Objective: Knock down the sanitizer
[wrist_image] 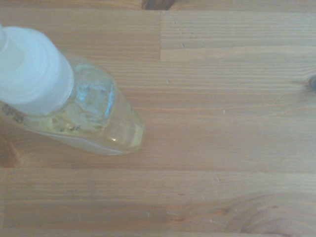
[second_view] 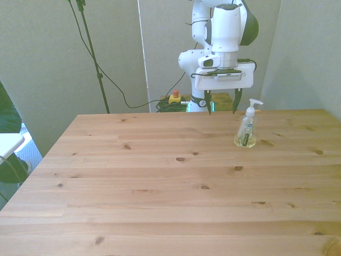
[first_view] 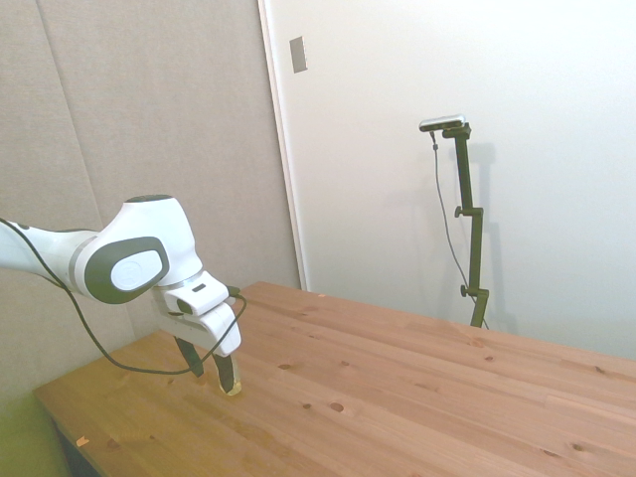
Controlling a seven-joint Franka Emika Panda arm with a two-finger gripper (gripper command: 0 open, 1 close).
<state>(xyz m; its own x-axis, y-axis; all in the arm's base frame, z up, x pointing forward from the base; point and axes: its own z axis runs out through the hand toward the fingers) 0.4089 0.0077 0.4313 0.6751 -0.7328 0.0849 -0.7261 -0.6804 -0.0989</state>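
Clear plastic, pale yellow liquid, white pump top: the sanitizer (second_view: 245,129), upright on the wooden table (second_view: 160,181), toward the far edge on the front view's right. Long axis vertical, base flat on the boards, nozzle at the top turned toward the front view's right. Not yet knocked over. From the wrist view, seen almost straight down: white cap nearest the lens, yellowish body (wrist_image: 94,118) spreading beneath it, bare planks all around. In the side view, mostly hidden behind the fingers, only a sliver of pale yellow showing at the tabletop.

Just beside it, the gripper (second_view: 221,105), hanging low behind the bottle and toward the front view's left of it, pointing down. Fingers spread apart, gripping nothing; the nearer dark finger close to the pump, apparently not touching, though contact hard to rule out from these angles. In the side view, the gripper (first_view: 214,370) tilted, tips clear of the table. Placement probably deliberate: hand set low beside a tall, narrow, top-heavy bottle, ready for a sideways push rather than a grasp. Likely enough: a shove high on the body, toward the front view's right.
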